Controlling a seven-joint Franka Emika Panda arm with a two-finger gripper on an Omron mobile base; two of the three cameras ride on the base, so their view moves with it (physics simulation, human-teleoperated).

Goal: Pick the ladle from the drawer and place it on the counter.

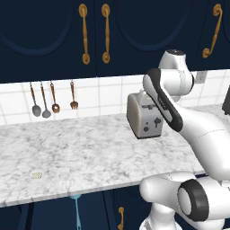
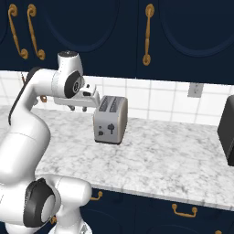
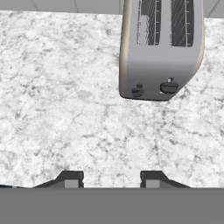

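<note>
One toaster (image 1: 143,115) stands near the counter's (image 1: 67,157) back edge, and four utensils (image 1: 53,99) hang on the wall. The gripper (image 2: 77,108) hovers beside the toaster, fingers apart, holding nothing. One ladle (image 1: 76,204) lies below the counter's front edge, well apart from the gripper.

White tiled wall (image 1: 103,96), navy arched cabinet doors (image 1: 49,36), brass handles (image 1: 84,33)
</note>
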